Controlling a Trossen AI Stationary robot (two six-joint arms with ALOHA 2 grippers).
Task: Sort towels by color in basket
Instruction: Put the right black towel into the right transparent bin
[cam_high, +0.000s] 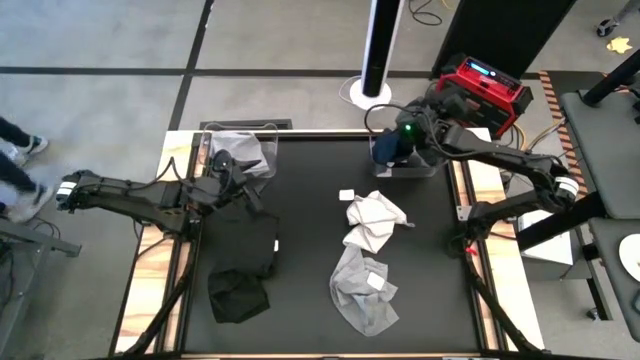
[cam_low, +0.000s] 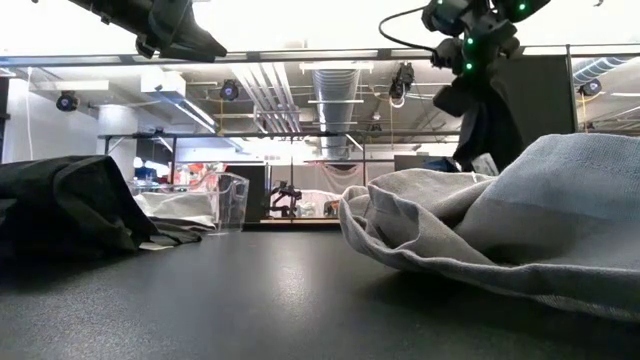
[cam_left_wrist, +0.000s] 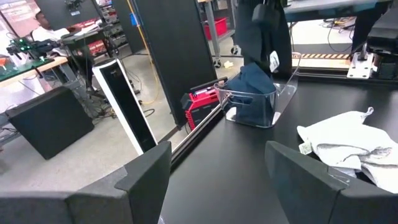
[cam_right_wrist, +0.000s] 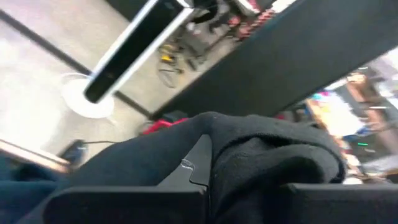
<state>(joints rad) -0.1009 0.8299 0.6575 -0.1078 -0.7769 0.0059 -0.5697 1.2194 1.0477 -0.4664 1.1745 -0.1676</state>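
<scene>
R gripper (cam_high: 408, 135) reaches over the clear bin (cam_high: 412, 165) at the table's far edge, clenched on a dark towel (cam_low: 487, 125) hanging below it. L gripper (cam_high: 232, 172) hovers by the other bin (cam_high: 243, 150), fingers (cam_left_wrist: 146, 177) apart, holding nothing.

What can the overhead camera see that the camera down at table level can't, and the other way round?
Only the high view shows the two black towels lying apart near the table's left front, and the left gripper open beside the back left basket.

Only the low view shows the room's ceiling pipes behind the table.

Both show the clear basket at the back left with a light towel in it, the grey towel in the middle and the right gripper shut on a dark towel, hanging above the back right basket.
</scene>
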